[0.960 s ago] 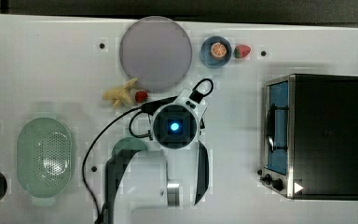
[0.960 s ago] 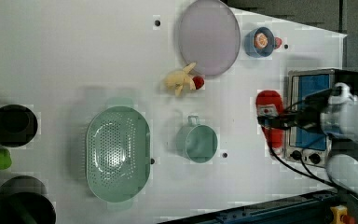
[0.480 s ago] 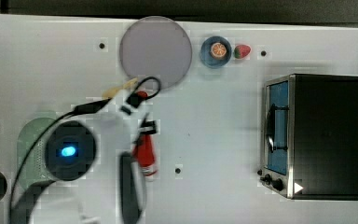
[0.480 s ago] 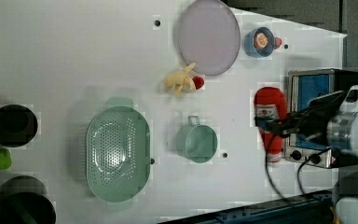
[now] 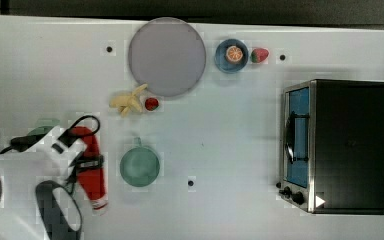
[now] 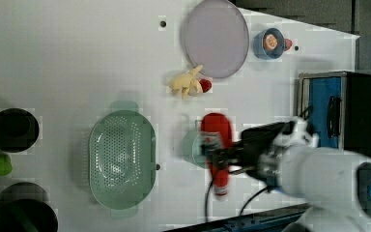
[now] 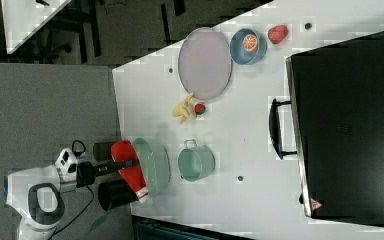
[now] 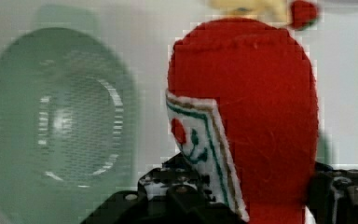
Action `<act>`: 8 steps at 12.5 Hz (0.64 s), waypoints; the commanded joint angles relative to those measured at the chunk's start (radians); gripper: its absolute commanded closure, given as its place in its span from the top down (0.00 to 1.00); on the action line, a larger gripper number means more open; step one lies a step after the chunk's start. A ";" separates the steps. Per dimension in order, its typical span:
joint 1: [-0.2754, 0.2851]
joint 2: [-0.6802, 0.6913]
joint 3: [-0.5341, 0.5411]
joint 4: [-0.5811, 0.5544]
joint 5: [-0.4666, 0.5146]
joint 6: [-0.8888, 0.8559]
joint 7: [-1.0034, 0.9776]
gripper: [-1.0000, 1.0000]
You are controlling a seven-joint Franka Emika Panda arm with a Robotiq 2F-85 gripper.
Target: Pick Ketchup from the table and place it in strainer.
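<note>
The Ketchup (image 5: 92,175), a long red bottle with a white label band, hangs in the air with my gripper (image 5: 89,163) shut across its middle. In the left view the Ketchup (image 6: 216,135) and gripper (image 6: 218,156) overlap the green cup (image 6: 189,147), to the right of the pale mint strainer (image 6: 121,158). The right view puts the Ketchup (image 7: 128,166) just over the strainer's (image 7: 155,165) left rim. In the wrist view the Ketchup (image 8: 261,102) stands between the black fingers (image 8: 177,193), with the strainer (image 8: 60,126) lower down beside it. My arm covers most of the strainer (image 5: 44,125) in the top view.
A green cup (image 5: 139,166) sits beside the strainer. Further off lie a banana (image 5: 127,102) with a small red fruit (image 5: 151,103), a grey plate (image 5: 167,56), a blue bowl (image 5: 231,55), a strawberry (image 5: 259,55) and an oven (image 5: 337,145). Dark cups (image 6: 13,129) stand past the strainer.
The arm has swung to the top view's left with the Ketchup in its grip, from near the table's middle to beside the strainer. The grip has not changed.
</note>
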 commanded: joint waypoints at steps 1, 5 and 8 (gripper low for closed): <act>-0.005 0.059 0.058 0.014 0.004 0.103 0.244 0.60; 0.000 0.212 0.120 0.014 0.001 0.249 0.392 0.60; 0.013 0.328 0.123 0.014 -0.004 0.353 0.410 0.60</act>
